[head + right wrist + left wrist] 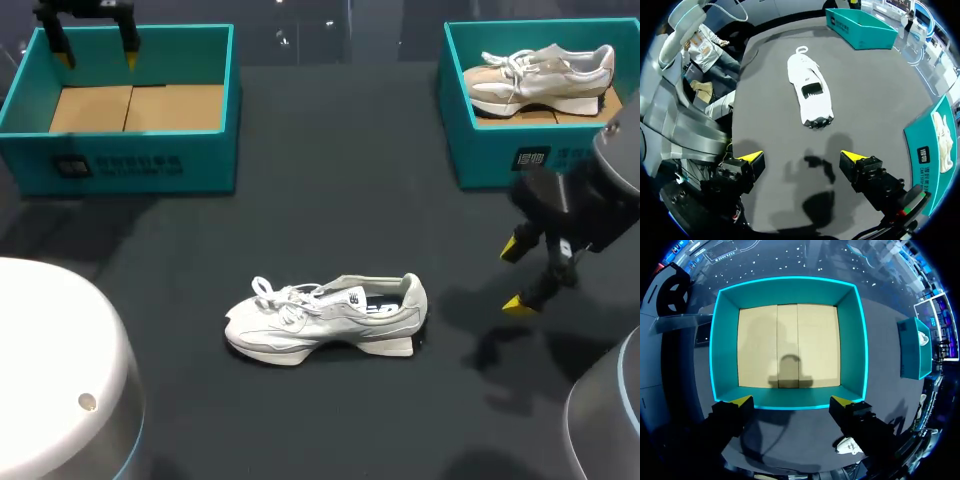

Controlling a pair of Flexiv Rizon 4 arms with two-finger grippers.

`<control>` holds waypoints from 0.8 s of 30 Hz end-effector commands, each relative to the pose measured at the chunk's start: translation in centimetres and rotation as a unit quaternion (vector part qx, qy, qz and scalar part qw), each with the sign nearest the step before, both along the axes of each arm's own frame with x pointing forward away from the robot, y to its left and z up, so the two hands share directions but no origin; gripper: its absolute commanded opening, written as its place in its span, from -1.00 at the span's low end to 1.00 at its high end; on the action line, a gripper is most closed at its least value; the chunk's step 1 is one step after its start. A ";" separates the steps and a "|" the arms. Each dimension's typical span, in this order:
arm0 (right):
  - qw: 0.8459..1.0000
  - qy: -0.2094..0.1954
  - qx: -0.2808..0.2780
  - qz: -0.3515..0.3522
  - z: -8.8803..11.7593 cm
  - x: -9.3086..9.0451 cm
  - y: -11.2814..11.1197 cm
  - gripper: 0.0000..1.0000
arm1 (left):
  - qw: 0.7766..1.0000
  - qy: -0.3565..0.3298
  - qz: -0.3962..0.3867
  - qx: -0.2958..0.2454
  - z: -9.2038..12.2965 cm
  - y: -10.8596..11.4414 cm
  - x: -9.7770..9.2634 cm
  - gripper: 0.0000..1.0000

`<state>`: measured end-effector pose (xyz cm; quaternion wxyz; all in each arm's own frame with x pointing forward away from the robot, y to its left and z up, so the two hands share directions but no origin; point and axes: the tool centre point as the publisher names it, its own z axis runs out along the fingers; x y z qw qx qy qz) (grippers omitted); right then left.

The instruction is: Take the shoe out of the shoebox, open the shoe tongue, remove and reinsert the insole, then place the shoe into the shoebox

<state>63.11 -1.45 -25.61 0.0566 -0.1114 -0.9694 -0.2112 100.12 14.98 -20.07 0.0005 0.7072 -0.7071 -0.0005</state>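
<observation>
Head view: one white shoe [325, 318] stands on the dark surface [330, 180] ahead of the right claw [515, 275], heel nearest it. That claw is spread wide and empty. So is the left claw [97, 58], hanging over the empty shoebox [120, 160] beneath it. The risk, as I judge it, is that a pinch on the soft heel collar could tip or skid the shoe. Count: two shoes, the second shoe [540, 75] lying in the second shoebox [490, 150] beside the right claw; two shoeboxes; two claws.

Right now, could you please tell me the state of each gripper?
Left gripper: open, holding nothing, over a teal shoebox.
Right gripper: open, holding nothing, the white shoe ahead of it.
</observation>
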 end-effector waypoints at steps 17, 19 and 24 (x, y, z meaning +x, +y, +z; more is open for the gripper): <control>0.948 -0.119 0.293 -0.025 -4.1 -0.3 -2.2 1.00 | 1.000 0.000 0.000 0.000 0.0 0.0 0.0 1.00; 0.947 -0.121 0.296 -0.025 -4.5 -0.2 -2.2 1.00 | 1.000 0.000 0.000 0.000 0.0 0.0 0.0 1.00; 0.946 -0.127 0.298 -0.028 -5.1 0.1 -2.2 1.00 | 1.000 0.000 0.000 0.000 0.0 0.0 0.0 1.00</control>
